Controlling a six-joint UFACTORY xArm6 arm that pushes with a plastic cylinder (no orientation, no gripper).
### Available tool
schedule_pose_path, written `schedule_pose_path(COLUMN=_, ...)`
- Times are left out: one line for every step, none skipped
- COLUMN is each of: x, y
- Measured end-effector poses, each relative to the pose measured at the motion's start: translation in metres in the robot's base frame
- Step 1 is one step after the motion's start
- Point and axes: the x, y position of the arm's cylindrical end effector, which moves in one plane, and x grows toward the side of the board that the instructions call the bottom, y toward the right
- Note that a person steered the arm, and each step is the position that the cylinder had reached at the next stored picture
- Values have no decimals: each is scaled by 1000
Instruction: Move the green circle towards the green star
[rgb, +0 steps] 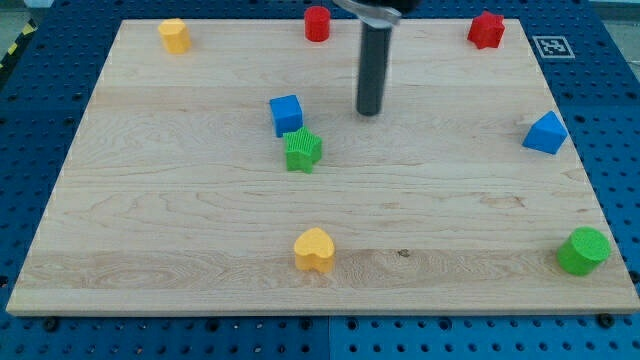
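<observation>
The green circle (584, 250) sits near the view's bottom right corner of the wooden board (180, 220), close to both edges there. It is a short upright cylinder, round face up, so it has no long axis along the table and points no particular way. The green star (303, 150) is well apart from it, up and to the view's left, near the middle of the board. One of its points aims toward the view's right. The blue cube (286, 114) stands just above the star, touching it or nearly so; I cannot tell which.

My tip (369, 112) rests right of the blue cube and up-right of the star, apart from both and far from the green circle. I have no hand or jaws here, only the straight dark rod, and it touches no block.

Elsewhere, a yellow heart (314, 249) lies near the bottom edge, below the star. A blue triangular block (546, 133) sits at the right edge. Along the top edge are a yellow block (175, 35) at the left, a red cylinder (317, 23) near the middle and a red block (487, 29) at the right.

The board is pale planked wood with visible grain. It lies on a blue perforated table (620, 120), with a black-and-white square marker (549, 46) just beyond its top right corner.
</observation>
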Motion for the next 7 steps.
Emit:
schedule_pose_path(x=35, y=70)
schedule_pose_path(x=78, y=148)
schedule_pose_path(x=128, y=227)
schedule_pose_path(x=175, y=270)
schedule_pose_path(x=186, y=265)
schedule_pose_path(x=186, y=257)
schedule_pose_path(x=186, y=233)
